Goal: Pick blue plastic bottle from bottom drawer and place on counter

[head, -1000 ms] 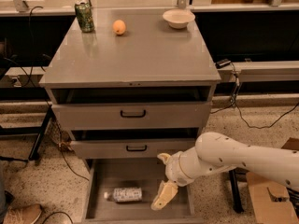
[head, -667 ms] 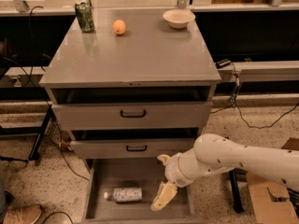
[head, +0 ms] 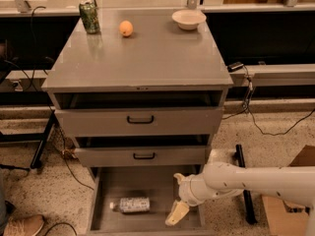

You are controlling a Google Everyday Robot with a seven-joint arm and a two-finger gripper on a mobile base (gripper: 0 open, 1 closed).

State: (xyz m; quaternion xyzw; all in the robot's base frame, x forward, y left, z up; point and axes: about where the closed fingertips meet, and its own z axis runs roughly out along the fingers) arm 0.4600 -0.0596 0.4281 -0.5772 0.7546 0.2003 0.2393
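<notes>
The blue plastic bottle (head: 130, 204) lies on its side in the open bottom drawer (head: 147, 187), cap to the left, near the drawer's left-front part. My gripper (head: 176, 213) hangs over the drawer's right-front part, a short way right of the bottle and apart from it. My white arm (head: 246, 182) reaches in from the right. The counter (head: 142, 58) is the grey cabinet top above.
On the counter stand a green soda can (head: 89, 17) at the back left, an orange (head: 126, 28) and a white bowl (head: 188, 19) at the back. The two upper drawers (head: 140, 120) stand slightly pulled out. A cardboard box (head: 290, 200) sits on the floor at right.
</notes>
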